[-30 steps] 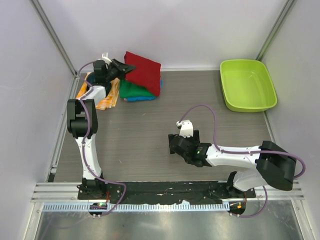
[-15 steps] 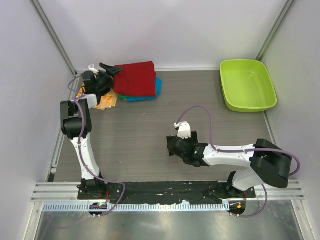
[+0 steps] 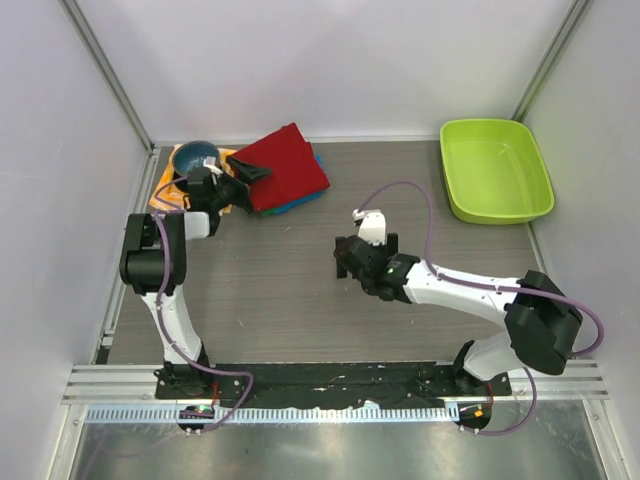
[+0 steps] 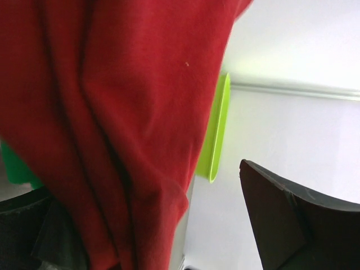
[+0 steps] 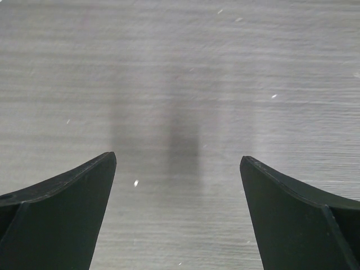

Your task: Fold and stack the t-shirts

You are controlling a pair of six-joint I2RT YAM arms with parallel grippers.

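Left gripper [image 3: 248, 180] is at the stack's edge on the side away from the lime tray [image 3: 495, 170]. The stack sits well to the tray's left, along the same far wall. The red t-shirt [image 3: 292, 165] is on top, folded and skewed. The green t-shirt [image 4: 12, 163] and a sliver of the blue t-shirt [image 3: 300, 204] show beneath it. In the wrist view my left jaws stand wide apart. Red cloth hangs in soft folds against one finger and the other finger is clear of it, so I'm not clamping anything. Right gripper [image 5: 178, 162] is spread wide and empty over bare table [image 5: 180, 67], nearer my bases than the tray and to its left. Handling guess: the shirts are light, limp cotton that will sag and unfold if lifted by a single layer. They look grippy enough not to slip. I'd pinch the whole folded edge through all its layers, low and close to the stack, and slide rather than hoist. The orange checked cloth [image 3: 162, 192] lies just past my left gripper, farther from the tray, and I should keep it out of the pinch.
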